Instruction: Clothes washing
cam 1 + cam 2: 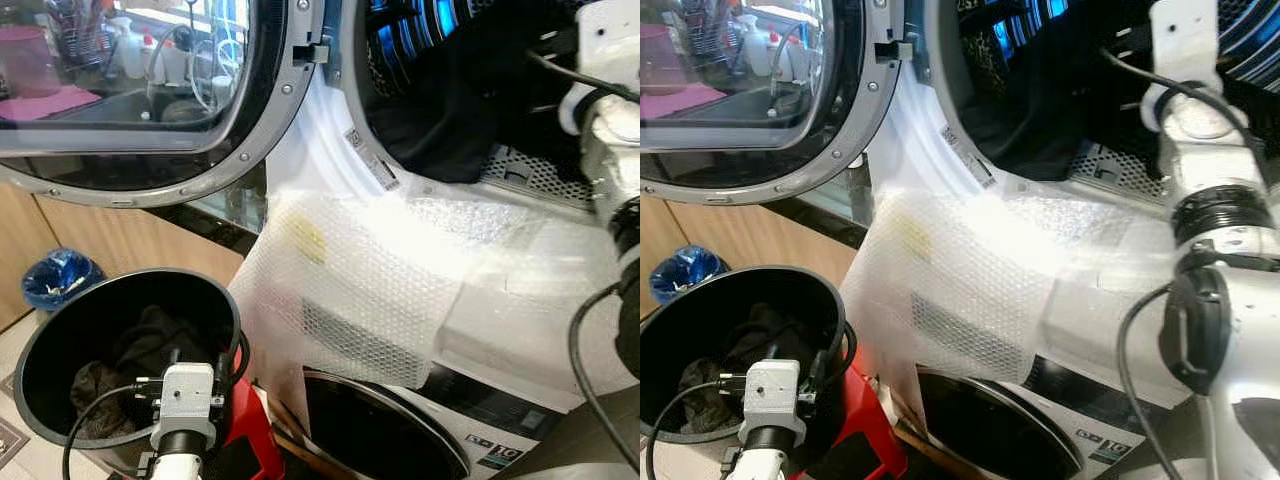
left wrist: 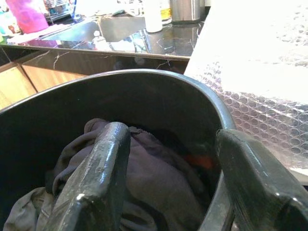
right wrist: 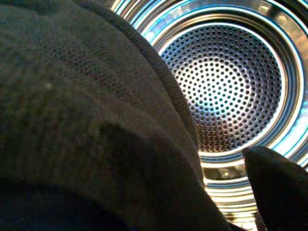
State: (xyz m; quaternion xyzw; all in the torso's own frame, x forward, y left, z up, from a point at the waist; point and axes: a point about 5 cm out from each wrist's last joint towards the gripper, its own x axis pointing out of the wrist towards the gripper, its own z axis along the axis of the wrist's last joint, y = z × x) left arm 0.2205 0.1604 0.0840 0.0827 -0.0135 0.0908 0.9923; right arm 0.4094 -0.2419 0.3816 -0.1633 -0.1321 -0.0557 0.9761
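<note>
The right gripper (image 3: 211,192) is inside the washer drum (image 3: 226,86), its 2 fingers apart beside a dark garment (image 3: 82,106) that spills over the drum's mouth. The left gripper (image 2: 168,192) hangs with fingers apart above the black bucket (image 1: 60,330), where more dark clothes (image 2: 149,178) lie

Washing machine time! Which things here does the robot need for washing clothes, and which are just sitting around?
For the job:
- open drum
- dark garment hanging at the drum's mouth
- black bucket with dark clothes inside
- left gripper over the bucket
- round door

Just lying about:
- bubble wrap
- blue bag
- pink container
</note>
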